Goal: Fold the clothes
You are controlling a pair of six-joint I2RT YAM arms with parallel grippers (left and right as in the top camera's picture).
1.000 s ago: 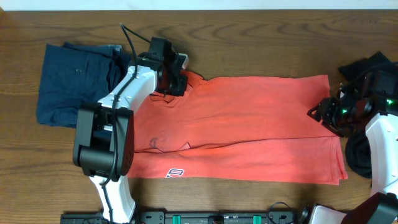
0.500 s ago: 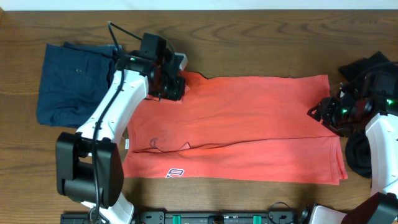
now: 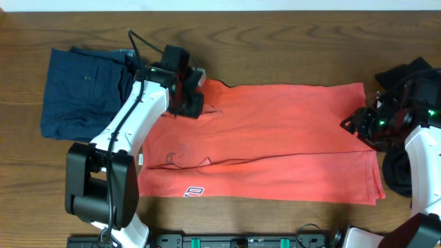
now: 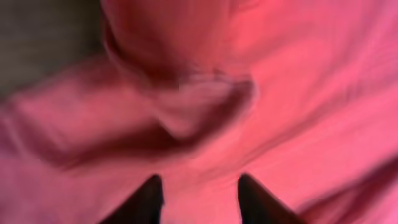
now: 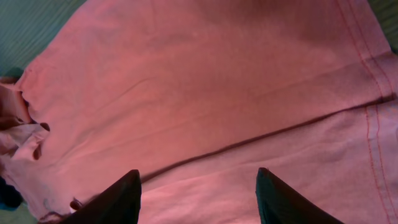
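The clothes' coral-red T-shirt [image 3: 275, 138] lies folded lengthwise across the table, with a small white-and-navy logo [image 3: 194, 191] at its front left. My left gripper [image 3: 191, 103] hangs over the shirt's back left corner by the collar. In the blurred left wrist view this gripper [image 4: 199, 186] is open, with rumpled red cloth [image 4: 298, 74] beneath it. My right gripper [image 3: 355, 124] hovers at the shirt's right end. In the right wrist view that gripper [image 5: 199, 180] stands open above the shirt [image 5: 205, 81] and a fold line.
A folded dark navy garment [image 3: 83, 93] lies at the left, touching the left arm's side. A black garment [image 3: 406, 69] sits at the far right behind and under the right arm. Bare wooden table [image 3: 275, 41] runs along the back.
The left gripper's jaws have parted and released the shirt's collar corner, and the gripper has risen and shifted slightly back toward me. The right arm has stayed in place.
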